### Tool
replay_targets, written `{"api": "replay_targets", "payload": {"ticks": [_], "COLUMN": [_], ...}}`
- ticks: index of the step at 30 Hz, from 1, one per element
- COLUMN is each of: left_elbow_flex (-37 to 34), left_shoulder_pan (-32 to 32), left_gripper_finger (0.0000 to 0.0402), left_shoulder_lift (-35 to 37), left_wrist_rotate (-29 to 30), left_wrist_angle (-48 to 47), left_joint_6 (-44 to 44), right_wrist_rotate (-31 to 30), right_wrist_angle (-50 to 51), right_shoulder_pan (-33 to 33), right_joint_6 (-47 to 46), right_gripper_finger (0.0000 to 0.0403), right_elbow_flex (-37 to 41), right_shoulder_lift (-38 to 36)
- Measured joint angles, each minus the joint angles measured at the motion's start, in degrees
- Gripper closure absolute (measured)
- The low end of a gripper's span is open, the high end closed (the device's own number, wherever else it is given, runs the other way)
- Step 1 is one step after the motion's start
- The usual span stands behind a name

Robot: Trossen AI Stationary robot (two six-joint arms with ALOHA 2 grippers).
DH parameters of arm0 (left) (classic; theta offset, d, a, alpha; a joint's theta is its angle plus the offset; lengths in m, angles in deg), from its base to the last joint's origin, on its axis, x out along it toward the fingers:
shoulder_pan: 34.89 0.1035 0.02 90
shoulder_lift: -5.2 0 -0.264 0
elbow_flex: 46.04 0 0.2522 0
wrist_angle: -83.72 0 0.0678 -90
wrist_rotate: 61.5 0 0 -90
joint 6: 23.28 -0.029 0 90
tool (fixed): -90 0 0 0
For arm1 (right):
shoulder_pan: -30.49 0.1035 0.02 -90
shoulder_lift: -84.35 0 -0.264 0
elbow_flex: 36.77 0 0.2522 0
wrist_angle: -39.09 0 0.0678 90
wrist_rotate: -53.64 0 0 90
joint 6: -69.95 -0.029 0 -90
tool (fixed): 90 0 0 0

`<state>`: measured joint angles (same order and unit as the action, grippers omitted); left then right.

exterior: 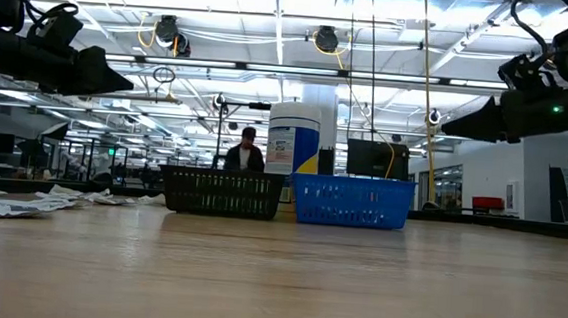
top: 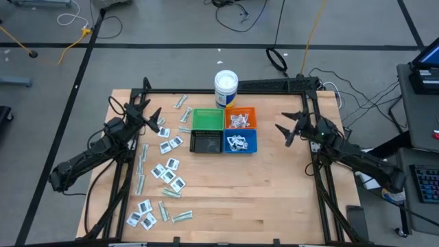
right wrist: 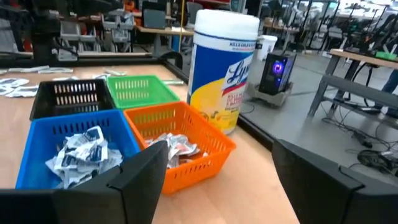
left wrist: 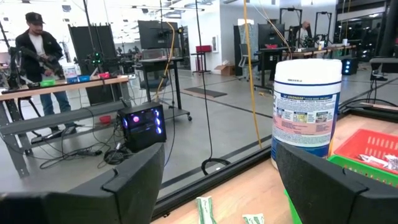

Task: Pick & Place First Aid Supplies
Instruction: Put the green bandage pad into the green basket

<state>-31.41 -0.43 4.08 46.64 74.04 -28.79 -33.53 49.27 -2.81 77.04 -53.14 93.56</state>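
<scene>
Many first aid supplies (top: pixel 168 170), white sachets and pale-green strips, lie flat and scattered on the table's left half. More sachets sit in the orange bin (right wrist: pixel 180 148) and the blue bin (right wrist: pixel 81 152). My left gripper (top: pixel 152 118) hovers open above the far-left packets, pointing level toward the white tub (left wrist: pixel 306 109). My right gripper (top: pixel 287 130) hovers open at the table's right, pointing level toward the bins, with nothing between its fingers (right wrist: pixel 134 180).
Four square bins stand mid-table: green (top: pixel 207 119), orange (top: pixel 240 118), black (top: pixel 205 142), blue (top: pixel 240 142). The white tub (top: pixel 226 88) stands behind them near the far edge. Bare wood lies on the right half (top: pixel 274 185). A person (left wrist: pixel 38 56) stands in the room beyond.
</scene>
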Motion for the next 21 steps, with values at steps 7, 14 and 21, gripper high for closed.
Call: {"api": "replay_targets", "payload": {"ticks": [7, 14, 21], "left_elbow_flex": [0.00, 0.00, 0.00], "left_shoulder_pan": [0.02, 0.02, 0.00], "left_gripper_finger": [0.0094, 0.0094, 0.0094], "left_shoulder_lift": [0.00, 0.00, 0.00], "left_wrist_rotate": [0.00, 0.00, 0.00], "left_wrist_angle": [0.00, 0.00, 0.00], "left_joint_6": [0.01, 0.01, -0.01], "right_wrist_rotate": [-0.24, -8.51, -16.64], "right_wrist_angle": [3.85, 4.20, 4.07], "right_shoulder_pan": [-0.02, -0.09, -0.09], "right_joint_6": [2.27, 5.84, 5.77], "right_gripper_finger": [0.0118, 0.0118, 0.0116], "right_elbow_flex": [0.07, 0.11, 0.14], "right_shoulder_lift": [-3.48, -9.13, -7.33]}}
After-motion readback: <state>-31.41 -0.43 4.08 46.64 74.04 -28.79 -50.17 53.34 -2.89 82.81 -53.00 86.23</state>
